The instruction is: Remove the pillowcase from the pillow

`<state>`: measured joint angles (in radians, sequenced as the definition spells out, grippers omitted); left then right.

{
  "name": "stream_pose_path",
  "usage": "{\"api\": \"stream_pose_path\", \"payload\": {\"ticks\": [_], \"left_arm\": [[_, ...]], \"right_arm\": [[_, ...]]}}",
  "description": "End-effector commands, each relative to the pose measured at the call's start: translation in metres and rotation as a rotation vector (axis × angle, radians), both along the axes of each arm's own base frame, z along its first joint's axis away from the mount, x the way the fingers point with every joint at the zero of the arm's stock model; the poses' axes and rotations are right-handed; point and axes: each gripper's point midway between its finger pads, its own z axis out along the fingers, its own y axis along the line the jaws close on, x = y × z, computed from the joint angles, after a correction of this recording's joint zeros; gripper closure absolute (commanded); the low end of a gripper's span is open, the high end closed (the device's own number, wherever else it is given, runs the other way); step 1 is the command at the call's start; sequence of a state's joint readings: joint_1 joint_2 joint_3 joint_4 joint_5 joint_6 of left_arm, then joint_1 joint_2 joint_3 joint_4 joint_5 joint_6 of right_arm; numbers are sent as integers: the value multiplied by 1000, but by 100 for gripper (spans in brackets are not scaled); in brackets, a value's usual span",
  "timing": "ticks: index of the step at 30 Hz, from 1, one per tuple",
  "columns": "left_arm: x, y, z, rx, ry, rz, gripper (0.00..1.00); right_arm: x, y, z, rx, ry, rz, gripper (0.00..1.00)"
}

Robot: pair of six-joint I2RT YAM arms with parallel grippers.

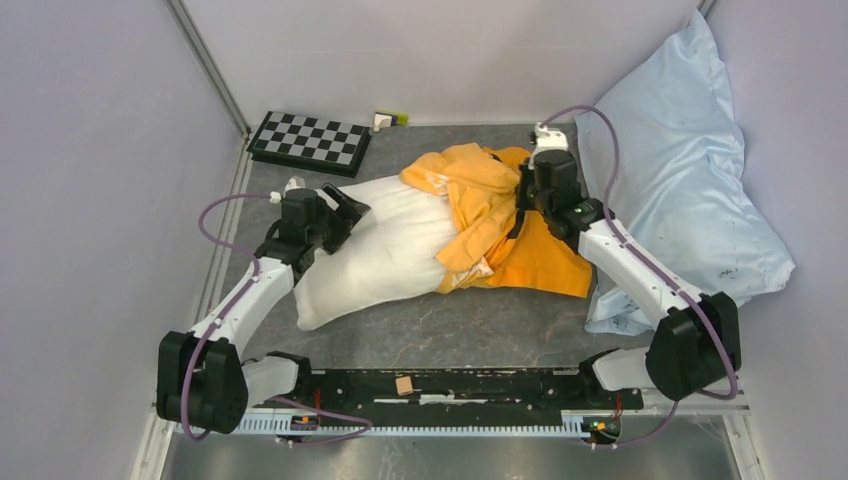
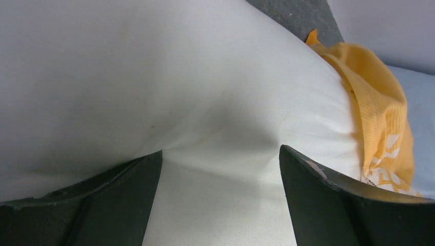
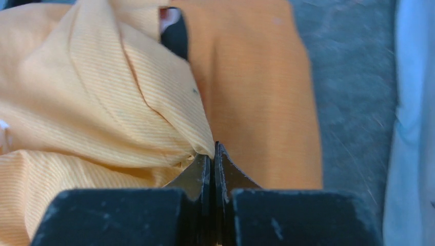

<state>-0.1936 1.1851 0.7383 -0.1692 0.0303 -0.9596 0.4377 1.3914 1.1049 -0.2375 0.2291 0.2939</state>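
The white pillow [image 1: 380, 250] lies across the middle of the grey table. The orange pillowcase [image 1: 490, 215] is bunched over its right end, with a flat part trailing right onto the table. My left gripper [image 1: 345, 208] is at the pillow's far left end. In the left wrist view its jaws [image 2: 220, 154] stand wide apart with the pillow [image 2: 154, 77] loose between them. My right gripper [image 1: 530, 190] is at the pillowcase's right side. In the right wrist view it [image 3: 213, 148] is shut on a fold of the pillowcase [image 3: 102, 102].
A large pale blue satin pillow [image 1: 680, 190] leans against the right wall beside the right arm. A black-and-white chessboard [image 1: 310, 142] and a small white and green item [image 1: 388, 120] lie at the back. A small tan block [image 1: 404, 385] sits on the front rail.
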Motion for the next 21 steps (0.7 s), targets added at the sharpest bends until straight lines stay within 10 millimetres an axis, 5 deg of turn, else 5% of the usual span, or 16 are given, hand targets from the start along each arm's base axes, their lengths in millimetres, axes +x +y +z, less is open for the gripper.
{"api": "stream_pose_path", "payload": {"ticks": [1,5,8,13,17,21], "left_arm": [[-29,40,-66,131,207,120,7],[-31,40,-65,139,215,104,7],[-31,45,-55,159,192,117,7],[-30,44,-30,177,139,87,7],[-30,10,9,134,18,-159,0],[-45,-15,41,66,-106,-322,0]], "right_arm": [[-8,-142,16,-26,-94,-513,100],[-33,-205,15,43,-130,-720,100],[-44,-218,22,76,-167,-759,100],[-34,-182,30,126,-188,-522,100],[-30,-151,30,188,-185,-345,100],[-32,-143,34,189,-190,-291,100]]}}
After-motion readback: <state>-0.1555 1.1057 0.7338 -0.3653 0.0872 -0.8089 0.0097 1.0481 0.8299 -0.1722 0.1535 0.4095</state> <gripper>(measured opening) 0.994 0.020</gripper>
